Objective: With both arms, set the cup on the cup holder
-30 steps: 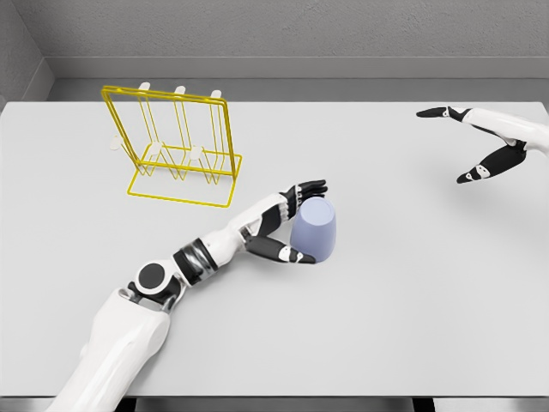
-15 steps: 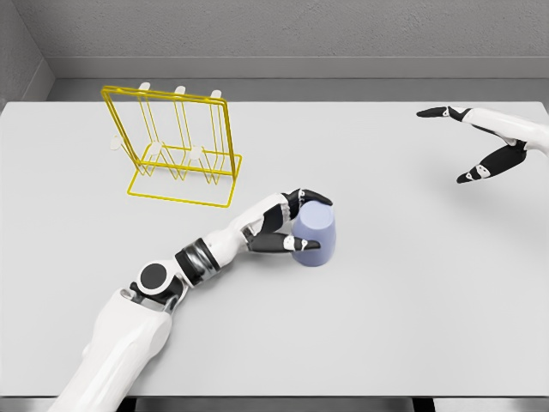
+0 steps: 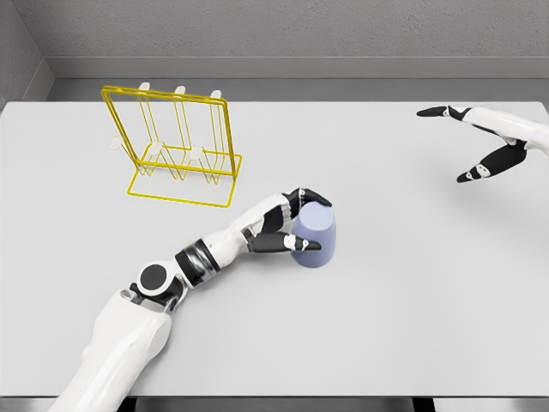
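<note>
A pale lavender cup (image 3: 316, 236) stands upside down on the white table (image 3: 412, 283), a little right of the middle. My left hand (image 3: 296, 223) is wrapped around its left side, thumb in front and fingers over the back. The yellow wire cup holder (image 3: 176, 146) with white-tipped pegs stands at the back left, apart from the cup. My right hand (image 3: 463, 142) hovers at the far right with its fingers spread and holds nothing.
A grey wall runs behind the table's far edge. The table's front edge lies near the bottom of the view.
The fingers of my left hand have closed around the cup, which shifted slightly. The right arm has stayed still.
</note>
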